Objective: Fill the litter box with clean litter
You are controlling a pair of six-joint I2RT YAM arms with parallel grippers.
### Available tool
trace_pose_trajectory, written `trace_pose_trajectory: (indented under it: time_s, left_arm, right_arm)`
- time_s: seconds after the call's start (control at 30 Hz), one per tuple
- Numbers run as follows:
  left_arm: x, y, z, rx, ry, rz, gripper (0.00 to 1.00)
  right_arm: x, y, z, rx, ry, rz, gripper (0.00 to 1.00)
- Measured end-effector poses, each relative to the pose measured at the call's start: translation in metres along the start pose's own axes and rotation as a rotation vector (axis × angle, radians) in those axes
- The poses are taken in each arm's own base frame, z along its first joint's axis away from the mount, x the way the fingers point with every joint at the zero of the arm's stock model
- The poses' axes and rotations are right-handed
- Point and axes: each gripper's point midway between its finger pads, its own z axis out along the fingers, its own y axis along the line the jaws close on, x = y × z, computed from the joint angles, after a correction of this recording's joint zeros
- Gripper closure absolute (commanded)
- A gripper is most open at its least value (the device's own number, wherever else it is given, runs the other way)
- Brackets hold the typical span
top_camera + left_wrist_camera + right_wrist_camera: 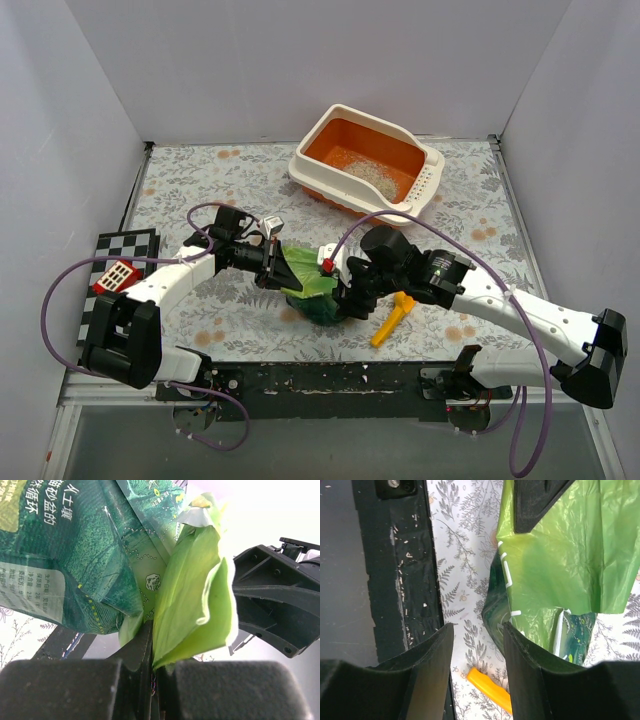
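The litter box, white outside and orange inside, stands at the back right of centre. A small heap of clean litter lies in it near the perforated ledge. A crinkly green bag stands at the table's middle front. My left gripper is shut on the bag's light green top flap; in the left wrist view the gripper pinches it. My right gripper is open beside the bag. Between its fingers I see only table and the scoop's handle.
A yellow-orange scoop lies on the table just right of the bag, under my right arm. A checkered board with a red block sits at the left edge. A black rail runs along the near edge. White walls enclose the table.
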Motion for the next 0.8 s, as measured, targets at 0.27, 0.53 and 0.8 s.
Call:
trace_pose_trajectory:
  time_s: [0.27, 0.53, 0.8]
  left_arm:
    - [-0.004, 0.0, 0.0, -0.012, -0.013, 0.023, 1.0]
    - [-0.005, 0.0, -0.001, -0.019, -0.017, 0.035, 1.0]
    - [-0.003, 0.001, -0.001, -0.022, -0.009, 0.026, 1.0]
  right_arm:
    - [0.009, -0.015, 0.001, 0.081, 0.032, -0.032, 0.48]
    - [0.01, -0.019, 0.0, 0.1, 0.042, -0.055, 0.48]
    - [-0.021, -0.018, -0.017, 0.115, -0.003, -0.108, 0.49]
